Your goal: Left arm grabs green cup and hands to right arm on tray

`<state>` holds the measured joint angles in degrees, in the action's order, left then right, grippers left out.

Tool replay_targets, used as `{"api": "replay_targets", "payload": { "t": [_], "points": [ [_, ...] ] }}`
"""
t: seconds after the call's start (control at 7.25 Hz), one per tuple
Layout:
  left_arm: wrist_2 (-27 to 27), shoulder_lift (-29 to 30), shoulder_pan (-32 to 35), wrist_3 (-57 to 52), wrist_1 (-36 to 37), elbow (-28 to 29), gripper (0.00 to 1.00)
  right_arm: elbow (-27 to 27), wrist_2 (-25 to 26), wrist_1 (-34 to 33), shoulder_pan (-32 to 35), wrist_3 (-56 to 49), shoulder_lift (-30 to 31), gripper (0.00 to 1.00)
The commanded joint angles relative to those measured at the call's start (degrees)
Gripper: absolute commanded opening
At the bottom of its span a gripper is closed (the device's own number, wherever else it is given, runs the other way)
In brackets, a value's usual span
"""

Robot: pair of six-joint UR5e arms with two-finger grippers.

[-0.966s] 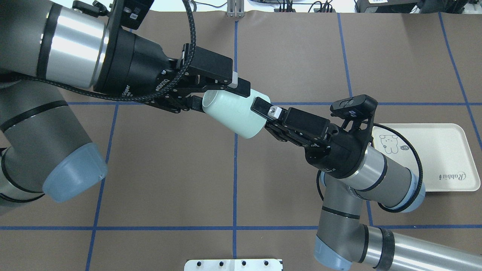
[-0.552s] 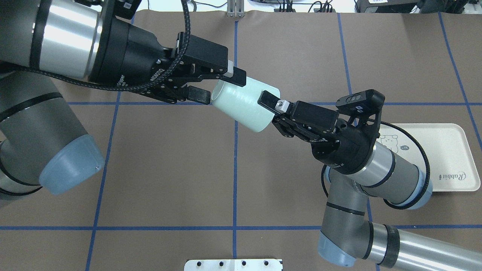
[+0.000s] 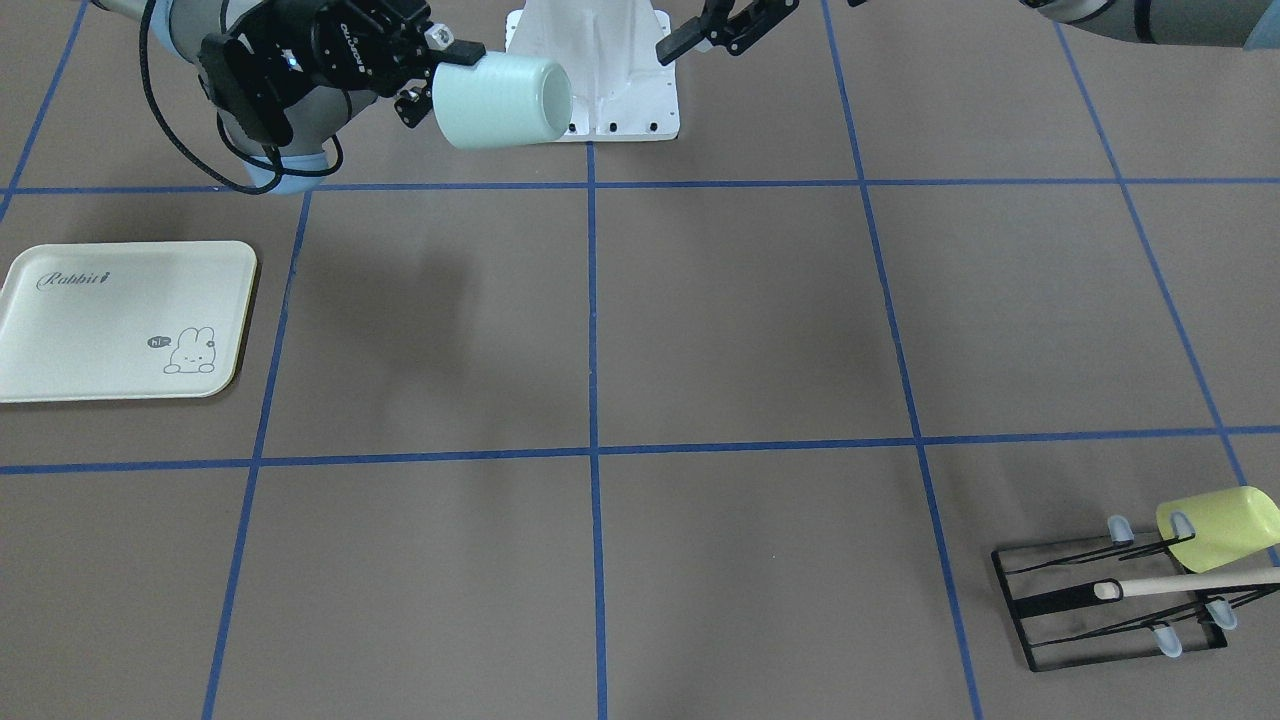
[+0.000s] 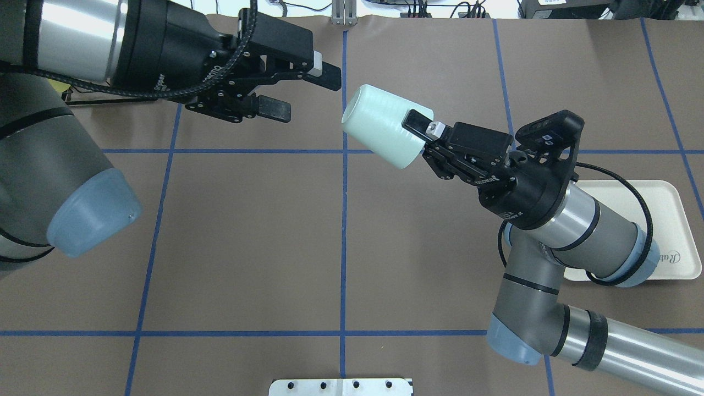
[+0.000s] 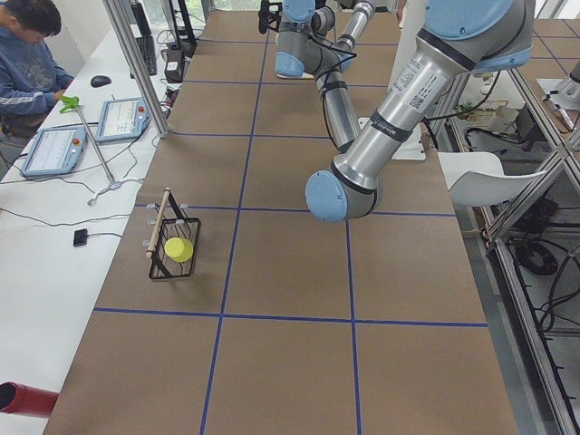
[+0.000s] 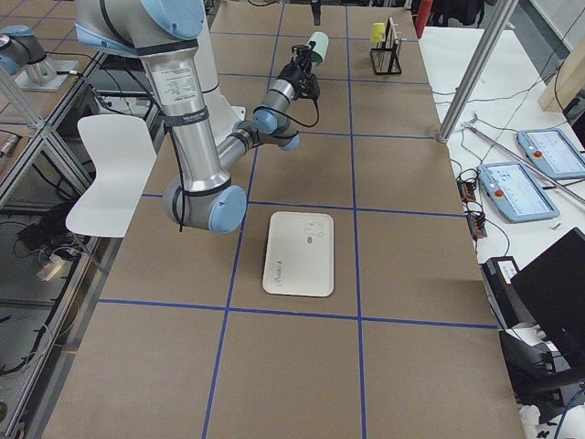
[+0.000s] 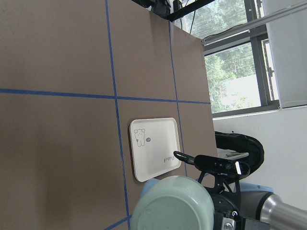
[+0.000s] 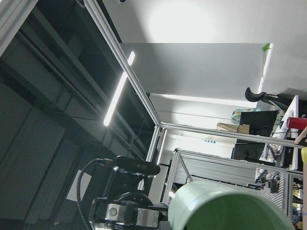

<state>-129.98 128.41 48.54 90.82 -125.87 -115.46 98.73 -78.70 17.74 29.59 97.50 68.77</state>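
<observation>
So the right gripper [image 4: 416,131] is clamped on the cup [image 4: 379,132], holding it sideways in mid-air over the table's middle. The left gripper [image 4: 305,94] sits apart, wide open and empty — presumably leaving room to swing toward the tray [image 4: 668,209].

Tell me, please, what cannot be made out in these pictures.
1. Overhead view: the right arm covers much of the tray, bunny included.
2. Overhead view: the green cup hides the lower finger of the right gripper.
3. Front-facing view: the top edge cuts off most of the left gripper.
4. Front-facing view: the right edge cuts off the wooden rod.
</observation>
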Motion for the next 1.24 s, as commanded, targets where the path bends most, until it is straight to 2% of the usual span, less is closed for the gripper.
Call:
{"api": "replay_targets", "payload": {
  "t": [0.0,0.14,0.28,0.41,0.55,0.69,0.83,0.97,1.1],
  "points": [
    [0.7,-0.2,0.1,0.0,0.3,2.8,1.0,2.3,-3.7,-16.7,5.7,0.1,-0.5,0.0],
    [1.9,-1.7,0.3,-1.2,0.4,3.3,1.0,7.9,-6.6,-32.0,7.6,0.1,-0.5,0.0],
    [1.9,-3.8,0.8,-4.7,1.3,3.3,1.0,13.5,-12.0,-45.6,9.9,-0.3,-0.6,0.0],
    [1.9,-6.0,2.4,-9.4,4.9,3.2,1.0,16.6,-17.3,-55.0,12.8,-0.6,-0.3,0.0],
    [2.0,-7.5,4.4,-14.8,11.3,2.9,1.0,16.8,-22.8,-61.5,16.9,-1.3,0.0,0.0],
    [2.5,-8.2,6.0,-22.1,20.3,2.4,1.0,17.1,-29.6,-68.0,21.6,-5.4,0.4,0.0],
    [5.3,-9.5,6.3,-28.4,27.1,1.3,1.0,18.6,-35.1,-75.1,24.9,-7.9,0.7,0.0],
    [8.4,-13.2,6.5,-34.4,31.2,-0.9,1.0,21.0,-38.3,-82.7,26.9,-11.0,0.7,0.0],
    [10.5,-17.7,7.3,-41.4,34.3,-1.9,1.0,23.7,-38.9,-91.9,27.3,-15.6,0.8,0.0]
  ]
}}
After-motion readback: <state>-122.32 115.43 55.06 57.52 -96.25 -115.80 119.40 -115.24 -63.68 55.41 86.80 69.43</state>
